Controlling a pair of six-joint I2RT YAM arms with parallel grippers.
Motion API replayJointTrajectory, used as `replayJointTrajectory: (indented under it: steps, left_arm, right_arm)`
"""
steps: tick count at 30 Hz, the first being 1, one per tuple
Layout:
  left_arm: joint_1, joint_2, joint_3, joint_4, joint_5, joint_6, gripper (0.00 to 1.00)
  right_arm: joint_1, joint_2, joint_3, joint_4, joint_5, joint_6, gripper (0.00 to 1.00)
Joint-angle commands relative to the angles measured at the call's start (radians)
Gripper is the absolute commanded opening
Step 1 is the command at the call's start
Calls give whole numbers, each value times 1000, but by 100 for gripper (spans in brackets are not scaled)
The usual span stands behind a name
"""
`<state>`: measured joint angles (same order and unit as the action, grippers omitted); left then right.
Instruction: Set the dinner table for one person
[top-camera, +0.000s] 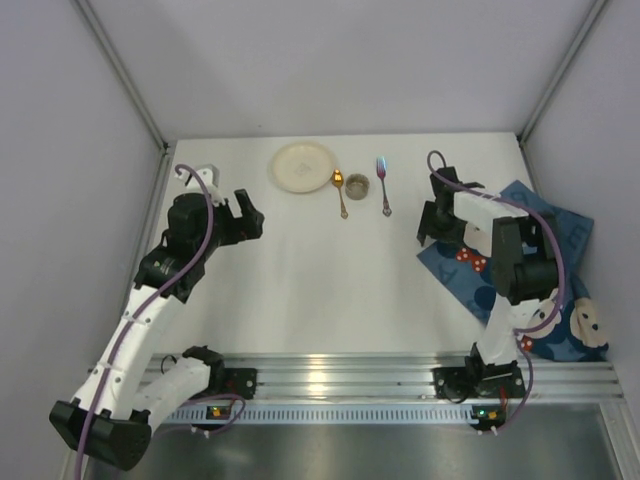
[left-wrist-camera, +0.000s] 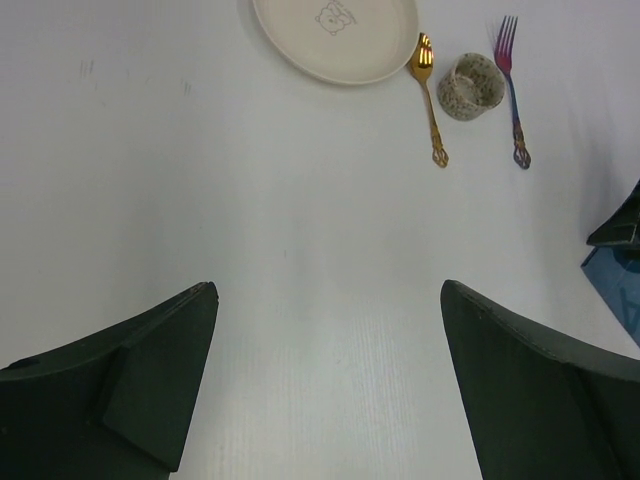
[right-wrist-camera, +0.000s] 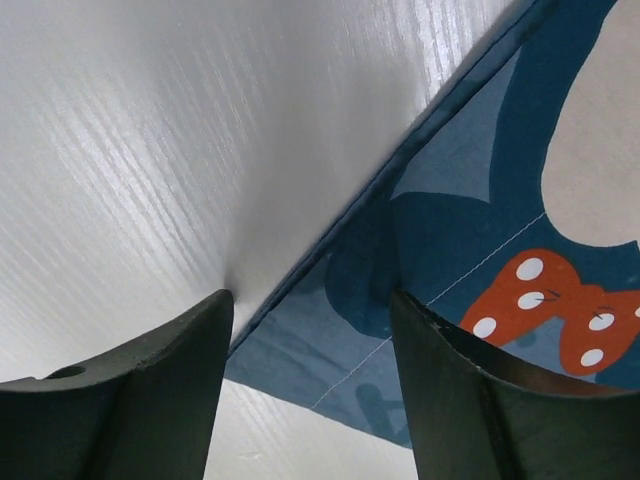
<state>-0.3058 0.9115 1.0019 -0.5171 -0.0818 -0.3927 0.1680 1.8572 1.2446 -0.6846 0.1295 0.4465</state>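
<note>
The white dinner table (top-camera: 300, 270) carries a cream plate (top-camera: 302, 165), a gold spoon (top-camera: 341, 190), a small speckled cup (top-camera: 357, 185) and a purple-tinted fork (top-camera: 384, 185) in a row at the back. A navy mouse-print placemat (top-camera: 560, 290) lies mostly flat at the right. My right gripper (top-camera: 430, 225) is open and low at the placemat's left corner; in the right wrist view (right-wrist-camera: 312, 295) one finger rests on the table (right-wrist-camera: 150, 130) and the other on the cloth (right-wrist-camera: 480, 200). My left gripper (top-camera: 250, 215) is open and empty above the table, left of the plate.
In the left wrist view my open gripper (left-wrist-camera: 330, 290) looks over bare tabletop toward the plate (left-wrist-camera: 335, 35), spoon (left-wrist-camera: 430, 95), cup (left-wrist-camera: 470, 87) and fork (left-wrist-camera: 512, 85). The placemat's edge (left-wrist-camera: 615, 285) shows at far right. Walls enclose the table on three sides.
</note>
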Motion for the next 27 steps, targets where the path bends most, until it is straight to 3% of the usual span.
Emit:
replayJointTrajectory:
  steps: [1, 2, 5, 6, 7, 8, 15, 20, 27]
  left_arm:
    - [-3, -19, -12, -23, 2, 34, 99]
    - [-3, -14, -11, -20, 1, 37, 99]
    - [-3, 7, -5, -14, 13, 46, 98]
    - [-3, 12, 0, -6, 16, 48, 98]
    - [-3, 27, 3, -3, 23, 48, 98]
    - [-3, 33, 6, 2, 27, 48, 99]
    - [-3, 69, 33, 31, 19, 32, 98]
    - [-3, 84, 63, 28, -58, 29, 99]
    - [-4, 79, 78, 11, -107, 12, 98]
  right_arm:
    - [-2, 11, -13, 62, -8, 11, 63]
    - [-4, 10, -34, 77, -11, 12, 60]
    - [-2, 2, -74, 97, -18, 11, 36]
    - [-4, -1, -86, 102, -18, 12, 15]
    - [-2, -15, -97, 105, -19, 11, 4]
    - [-2, -22, -118, 108, -22, 9, 0]
    - [73, -202, -195, 97, -175, -12, 0]
    - [324, -412, -120, -24, -165, 27, 0]
    - [614, -463, 13, -24, -221, 81, 0]
